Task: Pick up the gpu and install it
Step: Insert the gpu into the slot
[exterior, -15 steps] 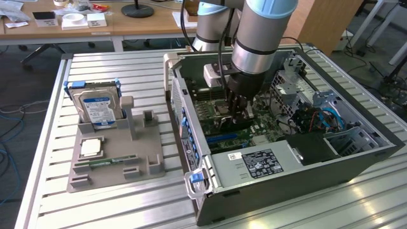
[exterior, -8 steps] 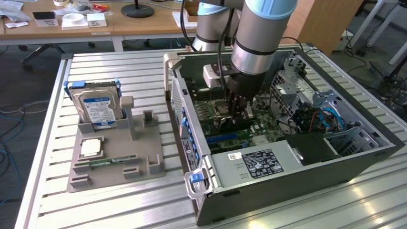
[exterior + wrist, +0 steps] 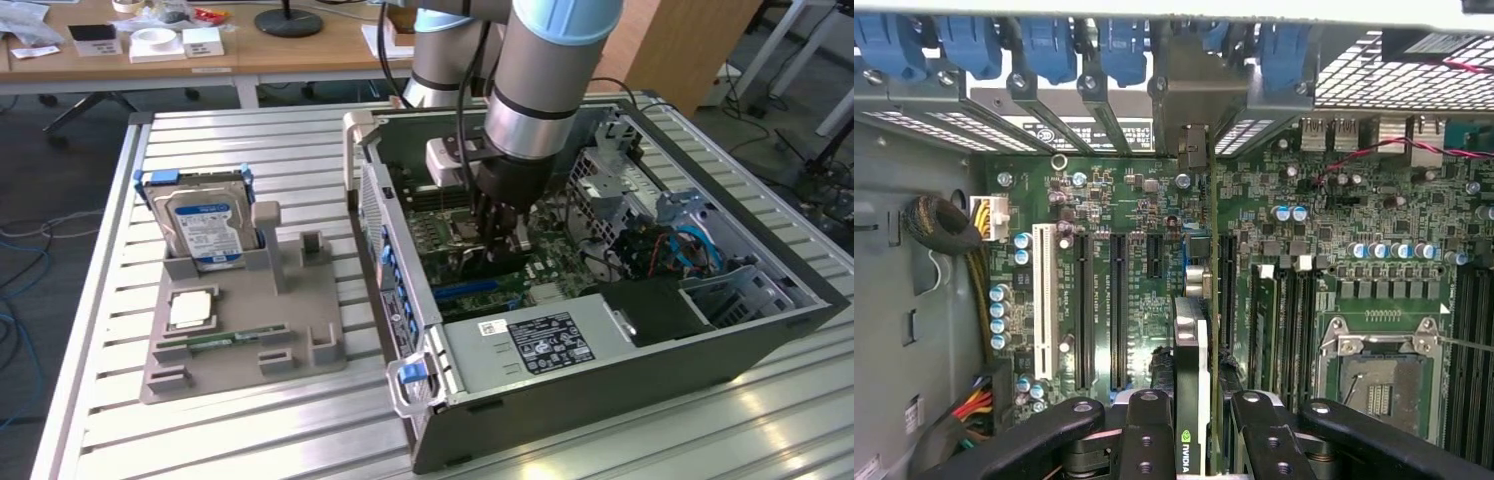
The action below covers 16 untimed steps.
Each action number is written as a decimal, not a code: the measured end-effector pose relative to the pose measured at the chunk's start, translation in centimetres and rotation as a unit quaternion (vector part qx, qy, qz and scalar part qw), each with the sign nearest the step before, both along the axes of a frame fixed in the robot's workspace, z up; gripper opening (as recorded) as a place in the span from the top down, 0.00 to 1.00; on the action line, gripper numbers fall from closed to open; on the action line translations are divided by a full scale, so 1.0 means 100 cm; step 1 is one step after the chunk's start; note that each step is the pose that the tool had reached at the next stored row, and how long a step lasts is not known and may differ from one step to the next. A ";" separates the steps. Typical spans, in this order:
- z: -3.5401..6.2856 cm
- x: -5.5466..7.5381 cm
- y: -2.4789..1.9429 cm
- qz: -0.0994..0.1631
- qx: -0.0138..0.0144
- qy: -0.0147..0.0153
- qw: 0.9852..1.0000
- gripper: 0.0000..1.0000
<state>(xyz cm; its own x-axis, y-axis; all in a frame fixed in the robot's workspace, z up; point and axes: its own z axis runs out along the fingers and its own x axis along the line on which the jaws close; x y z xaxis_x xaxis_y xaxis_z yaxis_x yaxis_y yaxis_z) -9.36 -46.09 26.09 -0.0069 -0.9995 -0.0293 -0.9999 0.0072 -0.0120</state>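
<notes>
My gripper is shut on the gpu, a thin card seen edge-on, with a black finger pressed against each side of it. The card stands upright over the green motherboard among the black expansion slots, its far end reaching toward the metal bracket openings at the case's rear wall. Whether the card's lower edge touches a slot is hidden. In the exterior view, the gripper reaches down inside the open computer case, with the dark gpu hanging below it just above the board.
On the exterior view's left, a grey fixture tray holds a silver hard drive, a square chip and a green memory stick. The power supply, drive cages, CPU socket and a cable bundle crowd the case.
</notes>
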 end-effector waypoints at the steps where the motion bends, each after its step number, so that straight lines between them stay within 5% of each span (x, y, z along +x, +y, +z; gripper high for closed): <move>1: -0.0005 0.000 0.0000 0.000 0.000 0.000 1.000 0.73; 16: -0.0068 0.000 -0.0009 0.000 0.000 0.000 1.000 0.73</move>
<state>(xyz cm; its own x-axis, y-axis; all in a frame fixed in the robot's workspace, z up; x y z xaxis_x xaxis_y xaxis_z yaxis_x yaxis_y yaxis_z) -9.37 -46.18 25.41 -0.0071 -0.9995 -0.0293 -0.9999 0.0075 -0.0120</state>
